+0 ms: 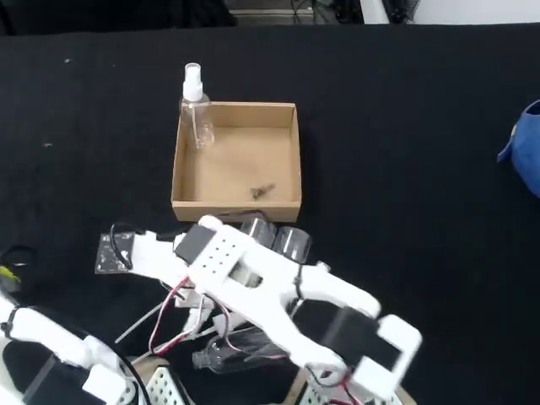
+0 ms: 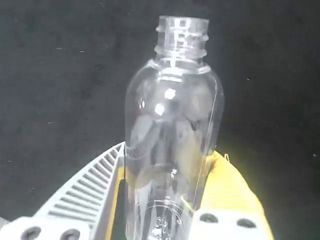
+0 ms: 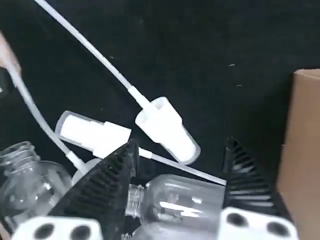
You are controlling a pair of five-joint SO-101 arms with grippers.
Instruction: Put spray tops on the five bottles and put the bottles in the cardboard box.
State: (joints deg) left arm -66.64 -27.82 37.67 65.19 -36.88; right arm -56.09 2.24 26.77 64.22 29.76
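My left gripper (image 2: 170,152), with one grey and one yellow finger, is shut on a clear bottle (image 2: 172,140) that has no top; its open neck points away from the camera. My right gripper (image 3: 182,146) stands open with black fingers over a pile on the black table: three white spray tops (image 3: 167,127) (image 3: 92,132) with long tubes, a topless bottle (image 3: 180,200) lying between the fingers, and another bottle (image 3: 25,175) beside it. The cardboard box (image 1: 236,207) sits mid-table. A bottle with a spray top (image 1: 194,101) stands at its far left corner.
Two clear bottles (image 1: 291,242) lie just in front of the box, partly under a white arm (image 1: 253,278). Another bottle (image 1: 232,354) lies near the front edge. A blue object (image 1: 527,156) sits at the right edge. A small dark scrap (image 1: 263,191) lies in the box.
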